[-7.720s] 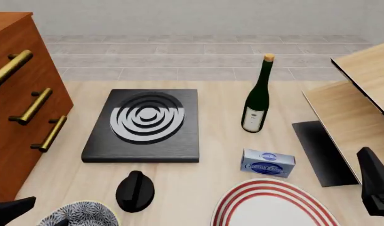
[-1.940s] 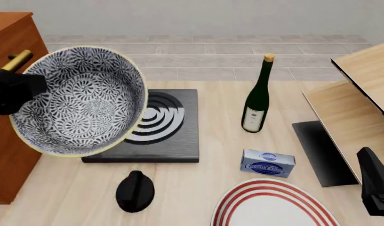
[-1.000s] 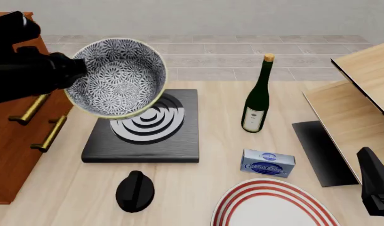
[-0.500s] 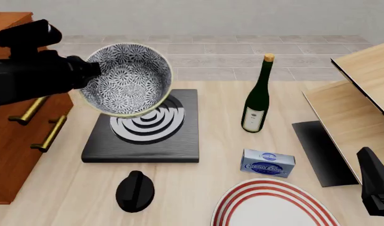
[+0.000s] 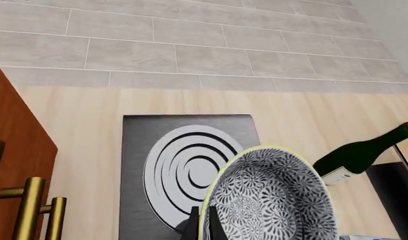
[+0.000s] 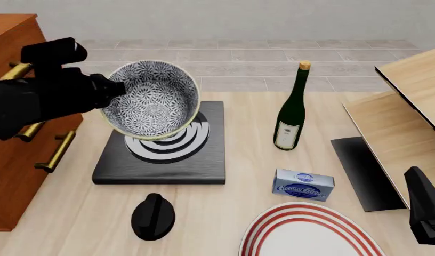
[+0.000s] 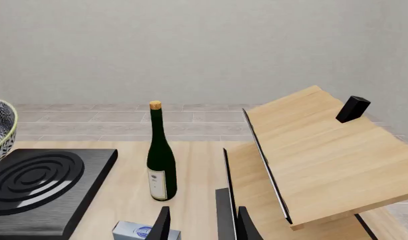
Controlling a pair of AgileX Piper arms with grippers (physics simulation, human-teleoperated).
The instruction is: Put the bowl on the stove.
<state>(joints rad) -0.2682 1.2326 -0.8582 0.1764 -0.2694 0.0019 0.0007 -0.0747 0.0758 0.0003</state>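
Table (image 6: 239, 160) carries stove (image 6: 203, 162), plate (image 6: 310, 234), bottle (image 6: 291, 109), blue box (image 6: 303, 184), knob (image 6: 153, 216). Bowl (image 6: 152, 98) is tilted, held in the air over the burner rings, not down on stove. Left pincer (image 5: 200, 227) clamps bowl rim. Right pincer (image 7: 202, 225) sits apart near the table's right edge, fingers parted, empty.
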